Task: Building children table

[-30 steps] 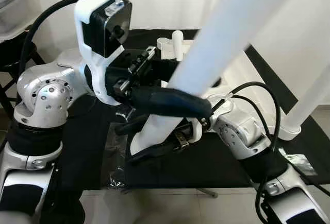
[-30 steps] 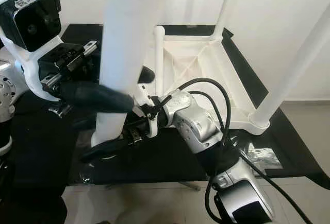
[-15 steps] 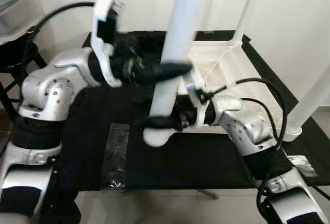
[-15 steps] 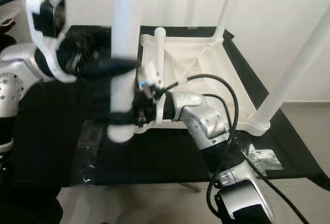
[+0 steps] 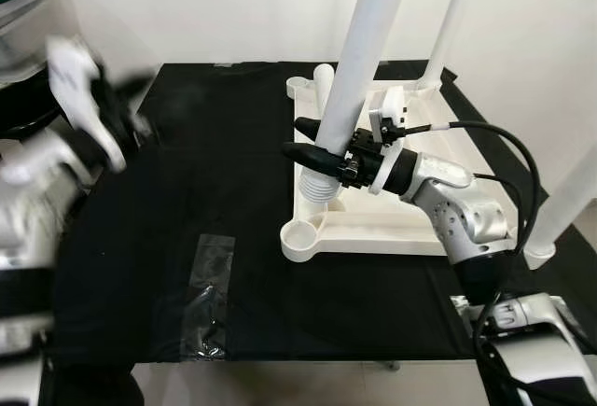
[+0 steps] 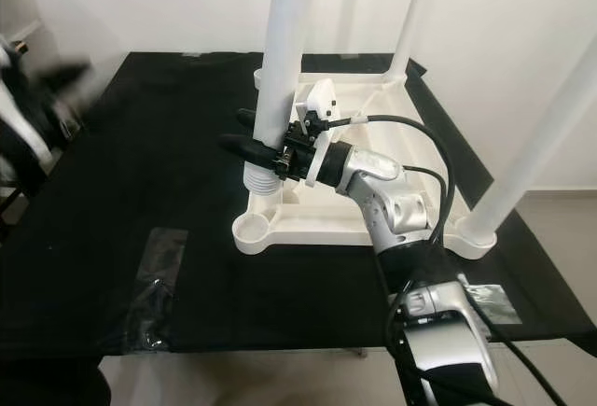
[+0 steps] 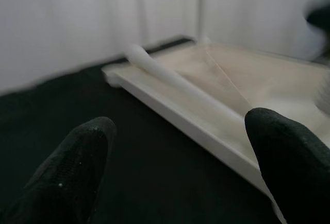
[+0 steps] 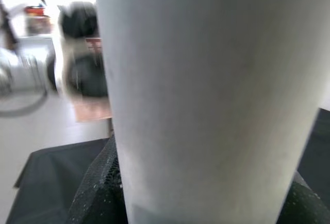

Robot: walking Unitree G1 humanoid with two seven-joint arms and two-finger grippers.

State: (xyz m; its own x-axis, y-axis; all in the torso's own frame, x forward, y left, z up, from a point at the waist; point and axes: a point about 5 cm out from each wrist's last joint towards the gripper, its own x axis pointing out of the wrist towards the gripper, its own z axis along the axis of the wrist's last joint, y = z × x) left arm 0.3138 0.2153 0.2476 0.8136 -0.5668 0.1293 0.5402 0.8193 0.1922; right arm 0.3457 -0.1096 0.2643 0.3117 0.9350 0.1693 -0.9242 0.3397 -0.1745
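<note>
On the black table point(image 5: 187, 191) lies the upturned white tabletop point(image 5: 392, 210), its ribbed underside facing up, with 2 legs already standing from its far and right corners. Next in size is the white leg point(image 5: 359, 61) now being fitted: it stands nearly upright, its threaded lower end held above the socket near the front left corner. The right gripper point(image 5: 322, 149) pinches this leg low down, just above the thread, 1 black finger on each side. Off at the table's left edge, the left gripper point(image 7: 180, 167) is blurred, its fingers spread apart with nothing between them. Smallest, a clear plastic bag point(image 5: 210, 299) lies flat near the front edge.

The leg looks like hollow plastic: light, stiff and smooth, so likely to slip when twisted. A low grip near the thread seems best for keeping it straight.
</note>
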